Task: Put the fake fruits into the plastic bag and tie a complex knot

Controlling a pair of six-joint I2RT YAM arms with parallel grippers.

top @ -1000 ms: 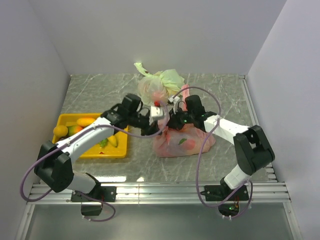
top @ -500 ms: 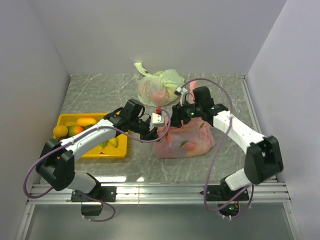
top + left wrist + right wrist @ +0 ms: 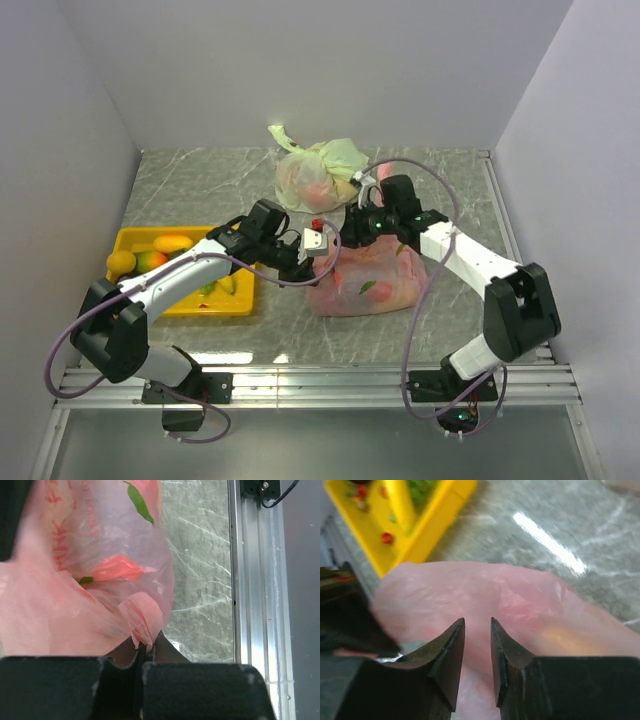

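Observation:
The pink plastic bag (image 3: 372, 282) lies at the table's middle with fake fruits (image 3: 381, 290) showing through it, red-orange with green leaves (image 3: 118, 567). My left gripper (image 3: 318, 250) is at the bag's left top, shut on a bunched fold of the pink film (image 3: 145, 625). My right gripper (image 3: 363, 226) hovers over the bag's upper edge. In the right wrist view its jaws (image 3: 477, 622) stand a narrow gap apart, with the bag (image 3: 520, 605) behind them and nothing pinched. More fake fruits (image 3: 150, 255) lie in the yellow tray (image 3: 190, 308).
A pale green-and-white knotted bag (image 3: 320, 170) sits just behind the pink bag. The yellow tray (image 3: 442, 510) is at the left. Grey walls close three sides. A metal rail (image 3: 250, 580) runs along the table's near edge.
My right gripper opened, let go of the bag and lifted back toward the bag's top, then narrowed its jaws. My left gripper shifted slightly down-left, still holding the film.

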